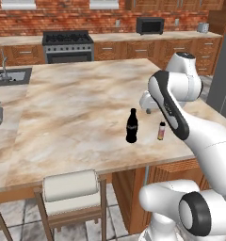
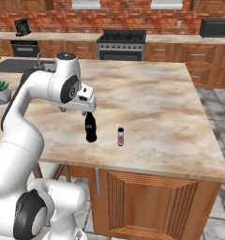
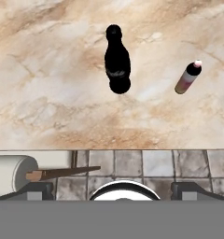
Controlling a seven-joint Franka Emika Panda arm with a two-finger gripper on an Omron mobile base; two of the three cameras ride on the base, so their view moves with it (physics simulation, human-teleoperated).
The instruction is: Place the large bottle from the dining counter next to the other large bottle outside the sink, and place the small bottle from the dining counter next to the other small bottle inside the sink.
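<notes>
Marbled beige surface [image 1: 77, 103], two bottles, pincer spread wide.

Left base view: one large bottle [image 1: 131, 125] and one small bottle [image 1: 161, 131] stand apart near the front edge; the sink [image 1: 11, 76] lies far left, its basin hard to read. Right base view: the arm's hand covers the large bottle's [image 2: 90, 127] neck; the small bottle [image 2: 120, 136] stands beside it. Hand view: both bottles upright, pincer [image 3: 112, 189] tips set wide, holding nothing.

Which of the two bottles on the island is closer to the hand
The large bottle, the tall near-black one. It stands well ahead of the open hand; the small bottle, short and pinkish, stands off to its side.
</notes>
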